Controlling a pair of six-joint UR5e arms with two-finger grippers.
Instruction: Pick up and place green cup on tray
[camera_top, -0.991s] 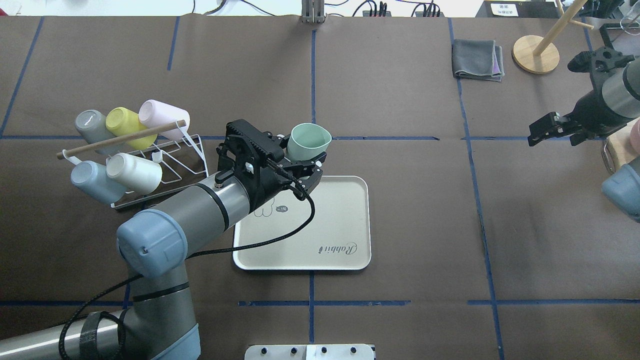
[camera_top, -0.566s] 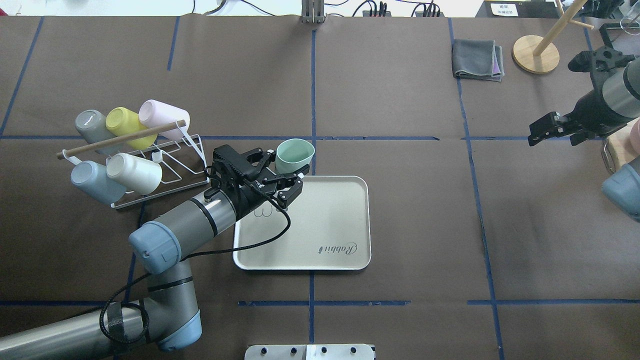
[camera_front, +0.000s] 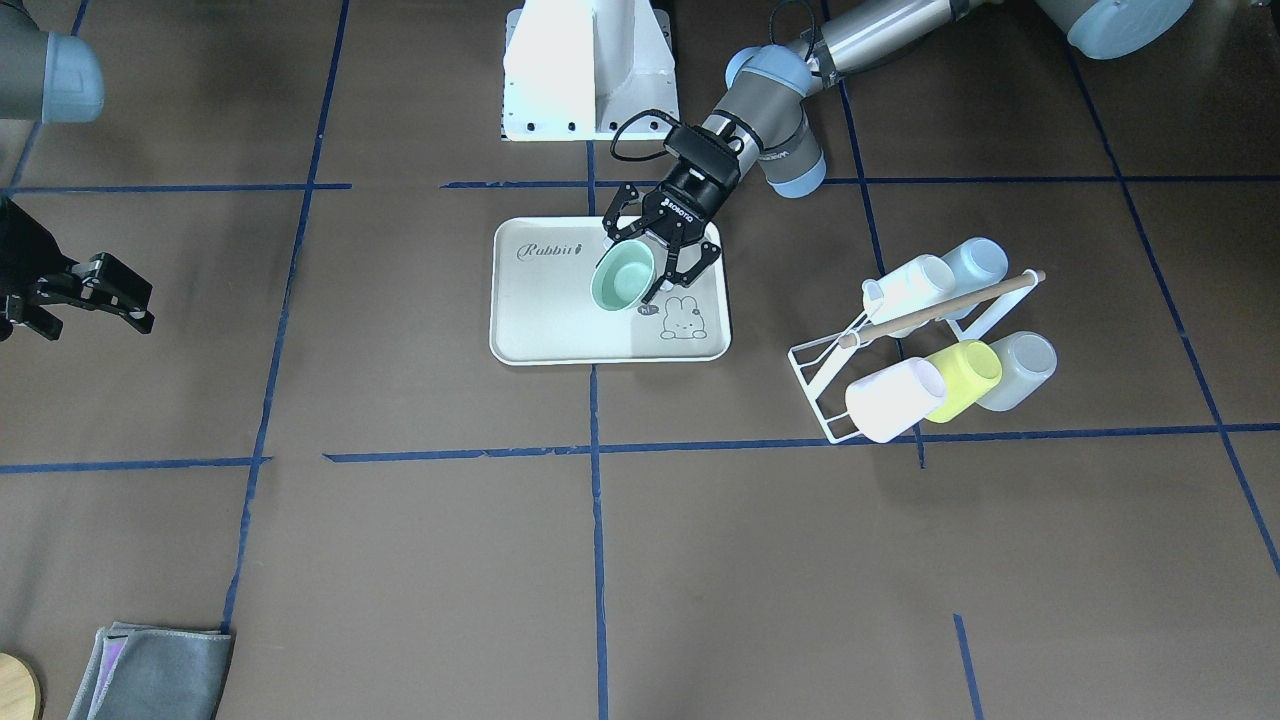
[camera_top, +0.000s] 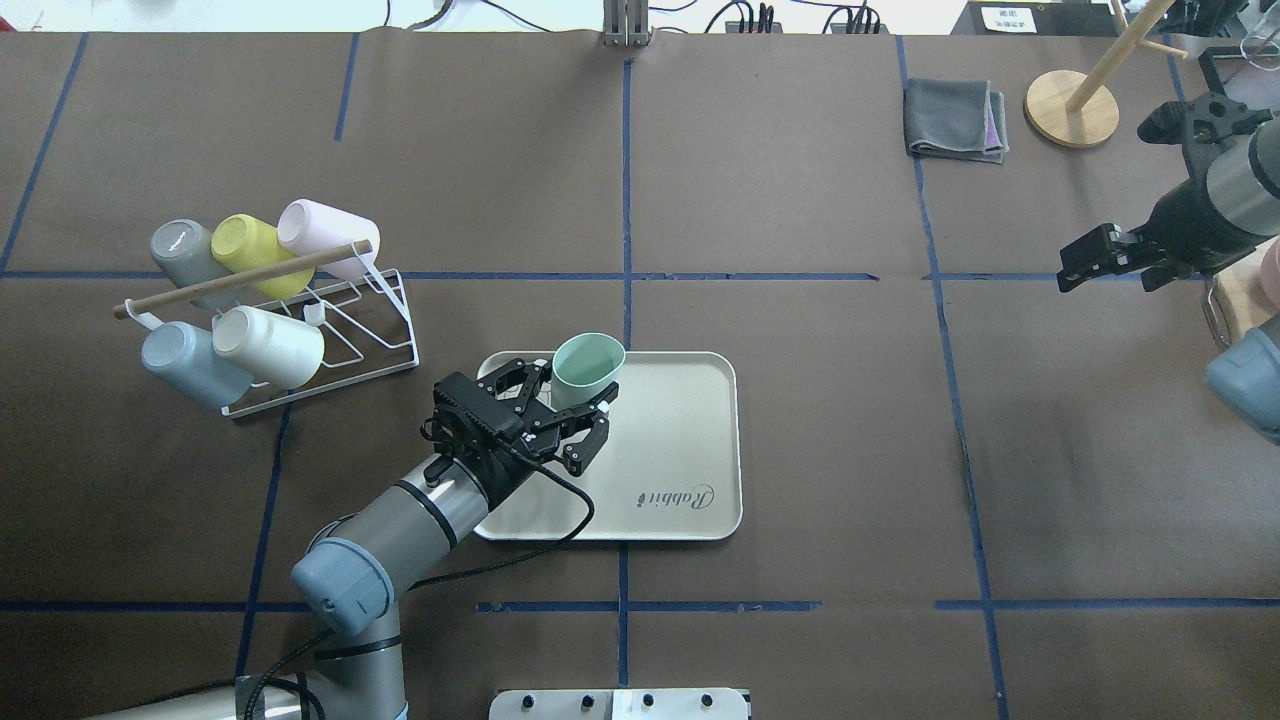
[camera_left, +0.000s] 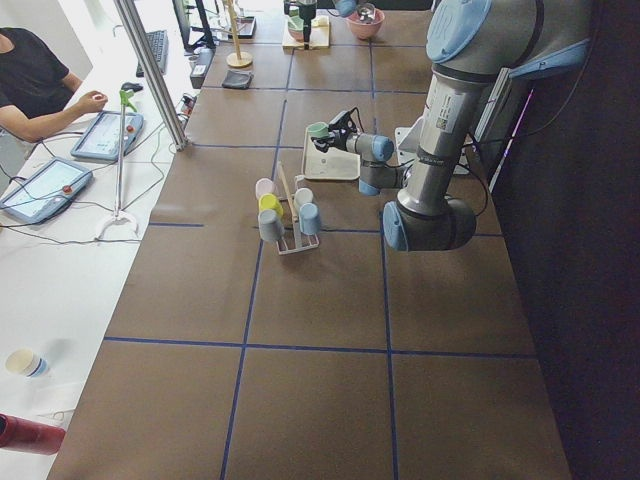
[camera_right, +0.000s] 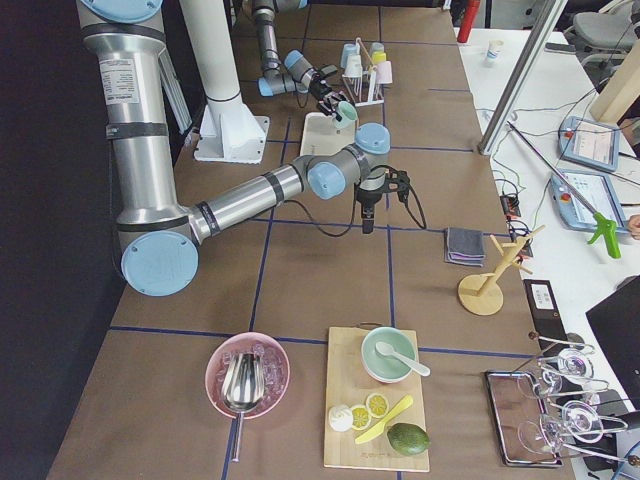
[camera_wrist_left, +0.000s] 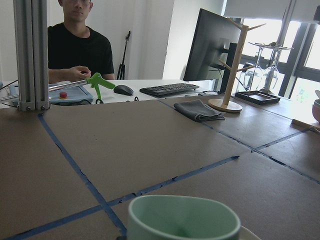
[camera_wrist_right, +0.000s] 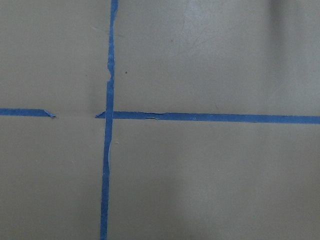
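End effector (camera_top: 572, 387), gripping green cup (camera_top: 590, 362), reached tray (camera_top: 690, 440).

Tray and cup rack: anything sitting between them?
Nothing. In the front-facing view only bare table lies between tray and rack.

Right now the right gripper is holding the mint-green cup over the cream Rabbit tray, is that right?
Not quite. It is the left gripper that holds the mint-green cup over the cream Rabbit tray, as the exterior front-facing view shows. The right gripper is empty, far off to the side.
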